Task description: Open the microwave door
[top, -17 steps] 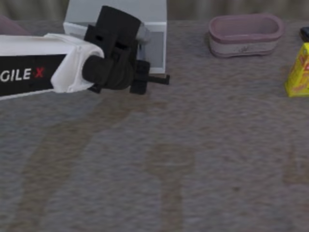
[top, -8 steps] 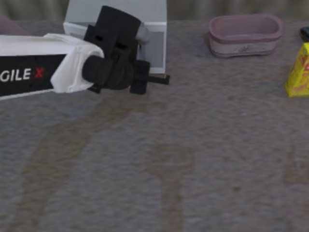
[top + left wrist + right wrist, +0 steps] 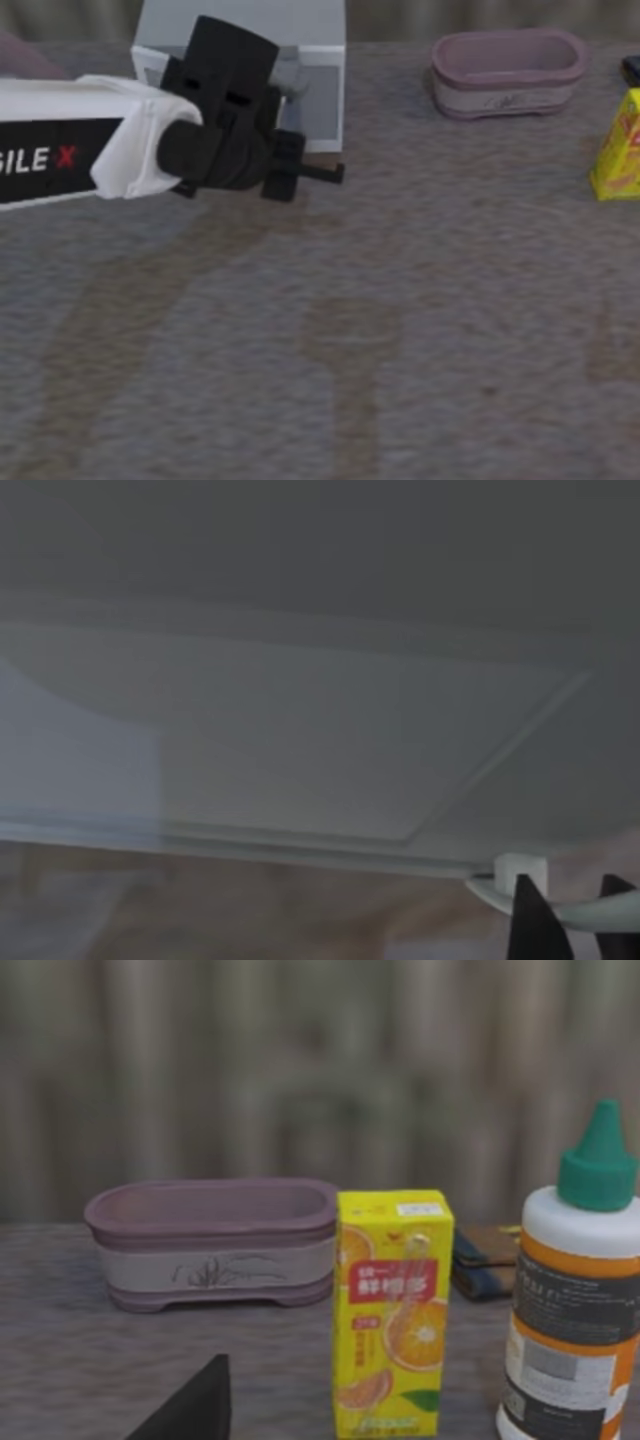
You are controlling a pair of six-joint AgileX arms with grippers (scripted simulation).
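The microwave [image 3: 250,22] stands at the table's back left, its grey control strip [image 3: 325,100] at the front's right side. My left arm reaches across its front from the left. The left gripper [image 3: 292,142] is low against the front. In the left wrist view the microwave door [image 3: 300,740] fills the frame with its large grey window. The white handle bar [image 3: 592,912] lies between two dark fingertips [image 3: 530,925], shut on it. Only a dark part of my right gripper [image 3: 190,1410] shows in its wrist view, far from the microwave.
A pink oval tub [image 3: 508,70] sits at the back right, also in the right wrist view [image 3: 215,1240]. Right of it stand a yellow juice carton [image 3: 617,150] and a green-capped bottle [image 3: 575,1300]. A dark flat item [image 3: 485,1260] lies behind them.
My left arm has shifted a little to the left and toward the table's front, its gripper still at the microwave's front. Nothing else has moved.
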